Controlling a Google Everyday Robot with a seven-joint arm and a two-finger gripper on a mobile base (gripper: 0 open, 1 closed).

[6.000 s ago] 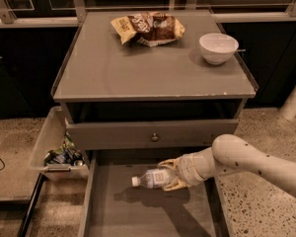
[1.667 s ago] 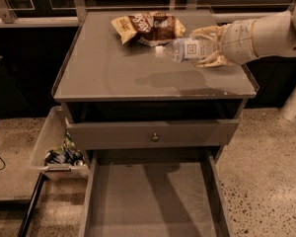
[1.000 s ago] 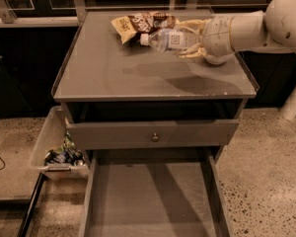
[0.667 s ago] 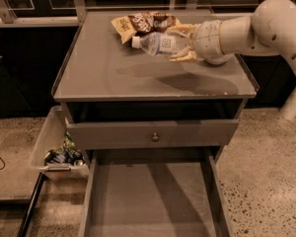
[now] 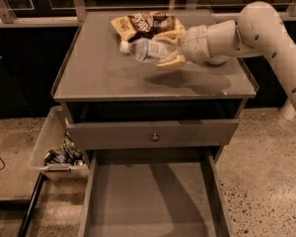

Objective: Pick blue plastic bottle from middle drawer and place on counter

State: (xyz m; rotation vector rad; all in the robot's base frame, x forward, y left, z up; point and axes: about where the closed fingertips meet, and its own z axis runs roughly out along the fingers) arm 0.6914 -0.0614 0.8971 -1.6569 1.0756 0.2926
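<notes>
Your hand [image 5: 166, 49] is over the back part of the flat grey desk [image 5: 103, 75]. Its two tan fingers [image 5: 170, 60] are pinching the small clear bluish plastic bottle [image 5: 145, 49], one above and one below it. The bottle lies sideways in the hand, its white cap pointing away from the wrist, and its shadow falls on the desk just under the hand. Right behind the hand lies the brown-and-yellow snack bag [image 5: 143, 24]. Far below the hand, the wide grey wooden drawer [image 5: 148, 201] stands pulled out, under the grey drawer front [image 5: 187, 132] with the round brass knob [image 5: 155, 138].
</notes>
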